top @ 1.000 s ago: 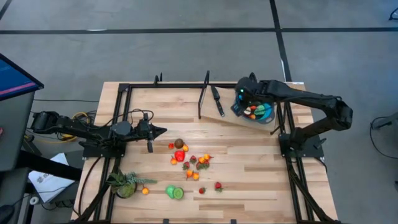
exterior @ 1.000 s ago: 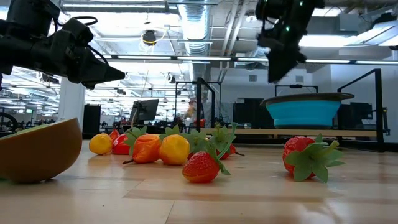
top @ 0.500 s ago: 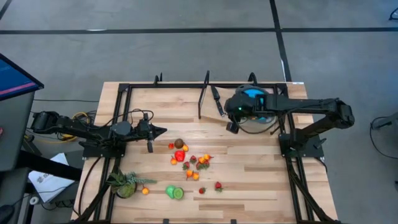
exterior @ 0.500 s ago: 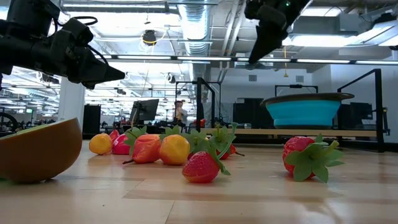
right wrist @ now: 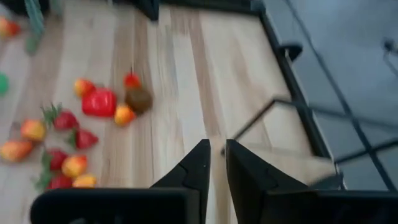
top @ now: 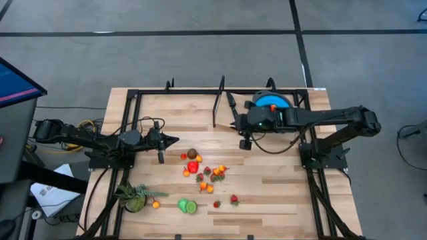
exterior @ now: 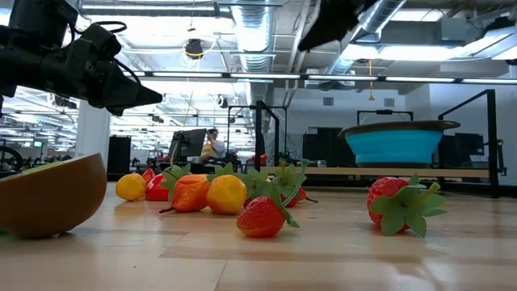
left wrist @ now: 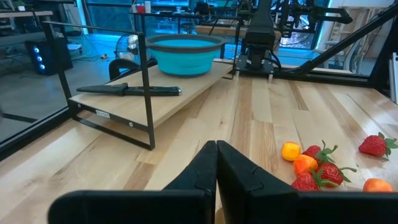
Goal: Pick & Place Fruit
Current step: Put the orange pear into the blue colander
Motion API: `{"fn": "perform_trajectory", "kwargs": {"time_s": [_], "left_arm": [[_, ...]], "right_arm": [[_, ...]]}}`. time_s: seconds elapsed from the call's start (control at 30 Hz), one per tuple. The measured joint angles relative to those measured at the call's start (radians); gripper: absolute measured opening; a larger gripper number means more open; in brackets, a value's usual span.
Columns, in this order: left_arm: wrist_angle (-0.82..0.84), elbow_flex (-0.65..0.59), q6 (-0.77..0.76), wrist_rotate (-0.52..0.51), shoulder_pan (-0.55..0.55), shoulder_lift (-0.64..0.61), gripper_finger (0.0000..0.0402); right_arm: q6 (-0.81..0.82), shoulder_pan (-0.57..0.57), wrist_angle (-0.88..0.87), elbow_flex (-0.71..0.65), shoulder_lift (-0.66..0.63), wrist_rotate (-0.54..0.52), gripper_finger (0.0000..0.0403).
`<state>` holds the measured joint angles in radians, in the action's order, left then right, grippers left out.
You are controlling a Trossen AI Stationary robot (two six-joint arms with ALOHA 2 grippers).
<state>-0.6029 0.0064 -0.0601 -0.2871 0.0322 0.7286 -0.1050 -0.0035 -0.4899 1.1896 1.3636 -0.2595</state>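
Several small toy fruits (top: pixel 200 170), red, orange, green and brown, lie loose on the wooden table's middle and near part; they also show in the low view (exterior: pixel 210 194) and the right wrist view (right wrist: pixel 98 102). The blue bowl (top: pixel 272 102) stands on a raised wooden shelf at the far right. My right gripper (top: pixel 244 143) hangs in the air just left of the shelf, between bowl and fruit, slanting down; only a narrow gap shows between its fingers (right wrist: pixel 217 155), with nothing in it. My left gripper (top: pixel 175 140) waits shut at the left, above the table (left wrist: pixel 216 146).
A black-handled knife (top: pixel 232 108) lies on the shelf beside the bowl. A spiky green plant (top: pixel 137 197) stands at the near left. A black metal frame (top: pixel 217 110) rims the table and carries the shelf. Bare wood lies between the fruit and the shelf.
My right gripper has swung away from above the blue bowl toward the table's middle and near side, rising a little and rolling as it went. It now hangs beside the shelf. The fruit on the table has not moved.
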Motion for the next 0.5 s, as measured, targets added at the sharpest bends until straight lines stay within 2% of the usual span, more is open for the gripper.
{"fn": "perform_trajectory", "kwargs": {"time_s": [0.13, 0.4, 0.5], "left_arm": [[0.0, 0.0, 0.0, 0.0, 0.0, 0.0, 0.0001], [0.0, 0.0, 0.0, 0.0, 0.0, 0.0, 0.0001], [0.0, 0.0, 0.0, 0.0, 0.0, 0.0, 0.0001]], "right_arm": [[-0.015, 0.012, 0.086, -0.001, 0.031, 0.0, 0.0081], [-0.036, 0.014, 0.127, 0.0, 0.119, 0.0, 0.0218], [-0.036, 0.013, 0.158, 0.0, 0.15, 0.0, 0.0251]]}}
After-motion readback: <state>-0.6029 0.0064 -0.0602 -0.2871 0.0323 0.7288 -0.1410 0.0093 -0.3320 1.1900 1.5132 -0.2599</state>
